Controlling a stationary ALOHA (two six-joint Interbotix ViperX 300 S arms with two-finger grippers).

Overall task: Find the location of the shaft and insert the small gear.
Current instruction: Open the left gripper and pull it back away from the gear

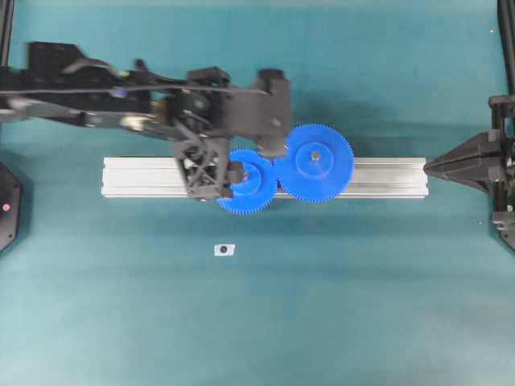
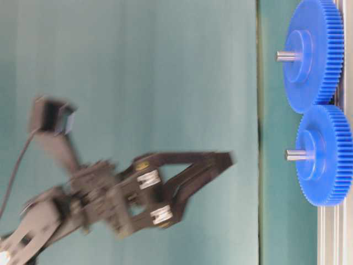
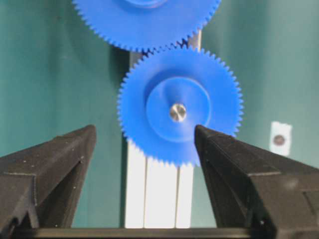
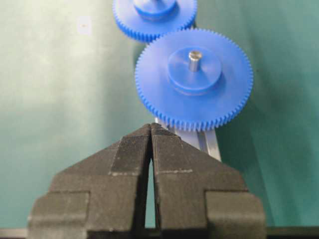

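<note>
On the green tabletop [image 1: 362, 305] lies an aluminium rail [image 1: 386, 178] carrying the big gear [image 1: 315, 162] and, meshed beside it, the small gear [image 3: 179, 105], already seated with the shaft [image 3: 177, 112] showing through its hub. The left hand [image 3: 144, 142] is released, jaws wide and empty; the right hand [image 4: 150, 130] is clenched on nothing. Best to back the left hand away without nudging the teeth

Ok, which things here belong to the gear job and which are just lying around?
Job: larger gear, aluminium rail, small gear, shaft in its hub, open left gripper over it.
Lying about: small white tag, shut right gripper.
</note>
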